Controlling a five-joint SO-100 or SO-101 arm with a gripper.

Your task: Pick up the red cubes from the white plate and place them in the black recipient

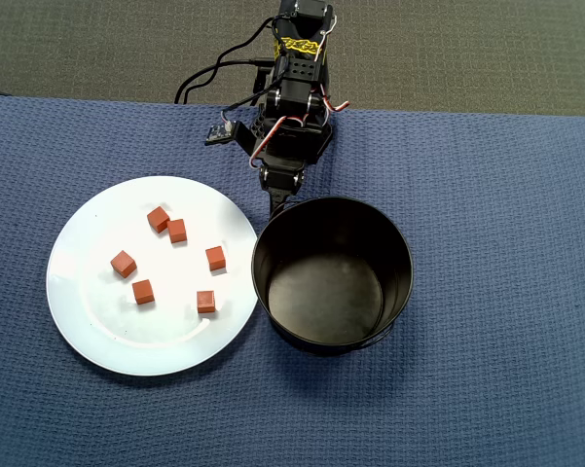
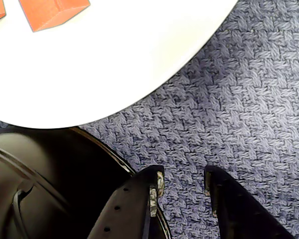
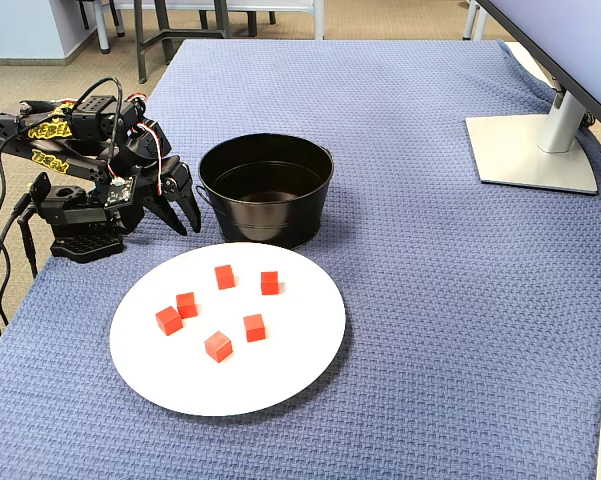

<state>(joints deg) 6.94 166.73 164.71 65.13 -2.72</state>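
Several small red cubes (image 1: pixel 177 231) lie scattered on the white plate (image 1: pixel 97 311) at the left of the overhead view. The black recipient (image 1: pixel 321 292) stands empty just right of the plate, almost touching its rim. My gripper (image 1: pixel 277 197) hangs low over the blue cloth behind the gap between plate and pot. It is open with nothing between its fingers. The wrist view shows my gripper (image 2: pixel 184 181) above bare cloth, the pot (image 2: pixel 49 179) at lower left, the plate (image 2: pixel 114 64) across the top and a cube (image 2: pixel 49 11) at its upper left.
The arm's base (image 3: pixel 75 240) sits at the table's left edge in the fixed view, cables trailing off it. A monitor stand (image 3: pixel 535 150) is at the far right. Blue woven cloth (image 3: pixel 450 300) covers the table.
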